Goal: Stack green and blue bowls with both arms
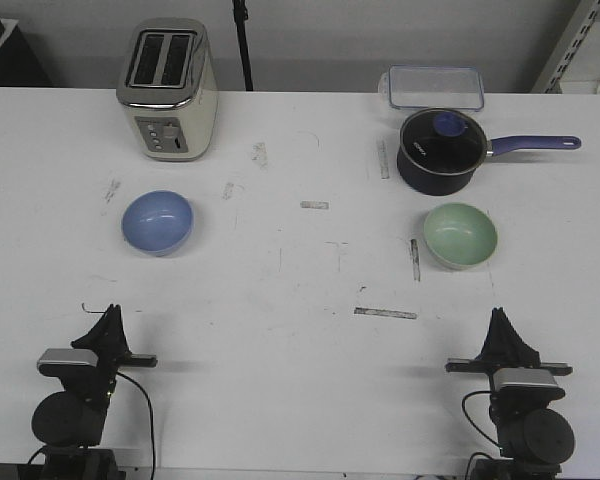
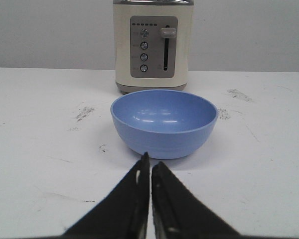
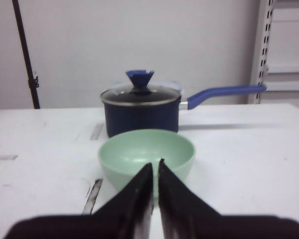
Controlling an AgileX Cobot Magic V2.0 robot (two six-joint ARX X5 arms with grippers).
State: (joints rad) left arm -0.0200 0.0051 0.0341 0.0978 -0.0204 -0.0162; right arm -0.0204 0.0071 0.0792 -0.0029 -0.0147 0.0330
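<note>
The blue bowl [image 1: 157,222] sits upright and empty on the left of the white table; it also shows in the left wrist view [image 2: 164,122]. The green bowl [image 1: 460,235] sits upright and empty on the right, in front of the saucepan; it also shows in the right wrist view [image 3: 146,154]. My left gripper [image 1: 108,318] is near the front edge, well short of the blue bowl, shut and empty [image 2: 150,160]. My right gripper [image 1: 498,320] is near the front edge, short of the green bowl, shut and empty [image 3: 155,165].
A cream toaster [image 1: 168,90] stands behind the blue bowl. A dark lidded saucepan [image 1: 438,150] with a purple handle stands just behind the green bowl. A clear plastic container [image 1: 432,87] lies at the back right. Tape marks dot the table [image 1: 310,280].
</note>
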